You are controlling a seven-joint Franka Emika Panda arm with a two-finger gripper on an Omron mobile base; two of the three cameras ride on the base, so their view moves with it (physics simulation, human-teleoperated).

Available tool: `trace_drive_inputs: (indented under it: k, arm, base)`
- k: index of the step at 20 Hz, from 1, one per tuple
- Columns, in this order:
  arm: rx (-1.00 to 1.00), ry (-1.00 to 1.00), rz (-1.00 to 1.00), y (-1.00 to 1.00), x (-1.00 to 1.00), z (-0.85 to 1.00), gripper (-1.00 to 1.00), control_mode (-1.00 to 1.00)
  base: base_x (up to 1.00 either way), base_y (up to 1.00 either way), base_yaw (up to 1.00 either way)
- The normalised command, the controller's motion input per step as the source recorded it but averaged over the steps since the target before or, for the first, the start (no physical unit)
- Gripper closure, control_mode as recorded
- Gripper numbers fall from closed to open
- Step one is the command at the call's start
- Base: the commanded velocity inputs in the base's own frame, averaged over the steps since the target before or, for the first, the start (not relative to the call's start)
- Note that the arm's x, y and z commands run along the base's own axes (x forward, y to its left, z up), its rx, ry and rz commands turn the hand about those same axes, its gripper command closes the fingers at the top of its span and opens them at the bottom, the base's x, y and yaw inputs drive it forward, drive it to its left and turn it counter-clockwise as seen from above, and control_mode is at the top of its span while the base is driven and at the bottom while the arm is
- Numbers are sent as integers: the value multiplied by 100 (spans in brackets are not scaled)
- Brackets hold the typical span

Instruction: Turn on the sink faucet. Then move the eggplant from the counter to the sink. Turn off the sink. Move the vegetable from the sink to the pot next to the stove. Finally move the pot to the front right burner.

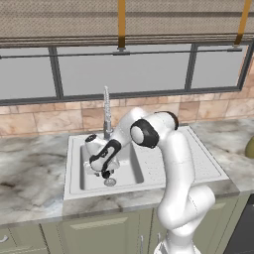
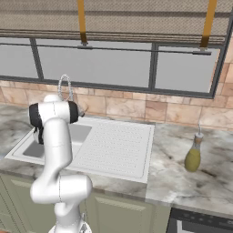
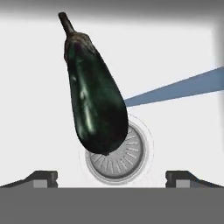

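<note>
The two dark fingertips [image 3: 45, 178] are standing nearest the hand camera, one at each lower corner of the hand view, spread wide apart and touching nothing. Between and beyond them the eggplant [image 3: 94, 94] is lying in the white basin of the sink [image 3: 35, 87], free of the gripper [image 3: 112, 179]. Its long axis is running steeply up that picture: the thin stem is pointing to the upper left, and the fat rounded end is pointing down, overlapping the round metal drain [image 3: 120, 159]. A pale blue streak [image 3: 179, 89] is slanting in from the right edge and ending behind the eggplant.

In the left base view, the gripper [image 1: 105, 173] is hanging low inside the basin just over the drain [image 1: 110, 182], with the sink faucet [image 1: 106, 111] rising behind the sink's rim [image 1: 74, 191] on the counter [image 1: 30, 168]. The eggplant is too hidden there to make out.

The right base view is showing the dotted drainboard [image 2: 116, 148] in full, and an olive-yellow bottle [image 2: 193, 154] standing well apart on the counter, to the right. The arm is blocking most of the basin there.
</note>
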Motion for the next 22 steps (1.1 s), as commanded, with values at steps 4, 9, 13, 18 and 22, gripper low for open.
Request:
trace_drive_inputs:
  k: [4,9,13,18,22]
  arm:
    - [1,-2,-10,-3,-42,55,-100,-100]
    - [0,-4,-8,-19,-38,52,-100,-100]
    - [0,-9,-3,-43,-42,38,-100,-100]
    - [3,-8,-3,-51,-46,40,-100,-100]
    - [2,-11,-1,-51,-44,51,-100,-100]
  base:
    - [0,0,0]
    - [0,0,0]
    - [0,0,0]
    - [0,0,0]
    - [0,0,0]
